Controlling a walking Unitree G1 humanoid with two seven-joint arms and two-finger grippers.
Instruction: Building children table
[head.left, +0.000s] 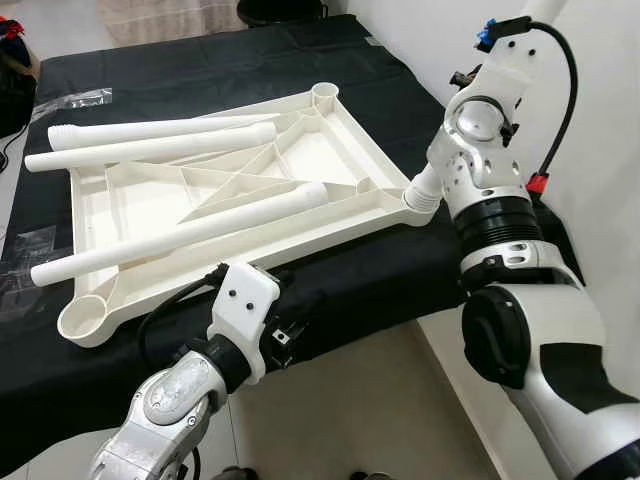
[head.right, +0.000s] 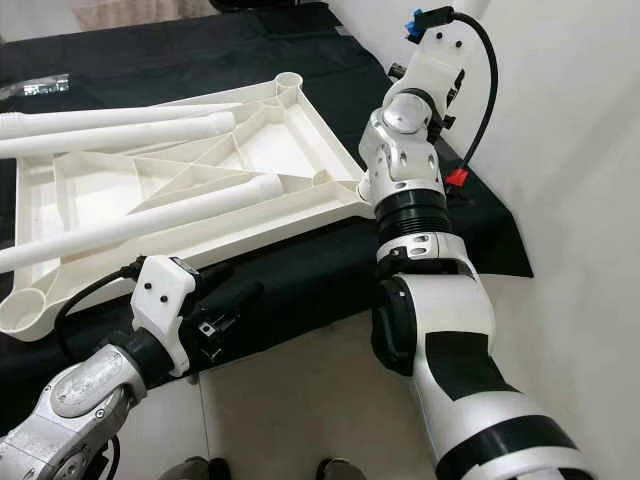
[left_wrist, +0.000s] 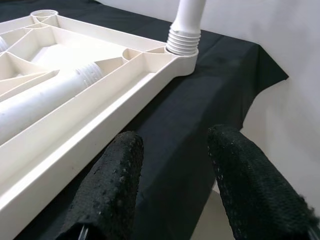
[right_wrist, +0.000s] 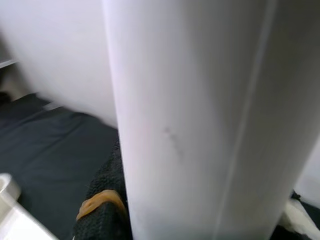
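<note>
Right gripper probably clamps the white plastic tube leg upright, to screw it into the white ribbed tabletop's corner socket; left gripper waits open.

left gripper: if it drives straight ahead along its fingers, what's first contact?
Likely nothing solid at first: the left gripper, jaws open, points over the black cloth, beside the tabletop's rim. Farther along that line stands the upright leg in its corner socket, though depth is unclear.
</note>
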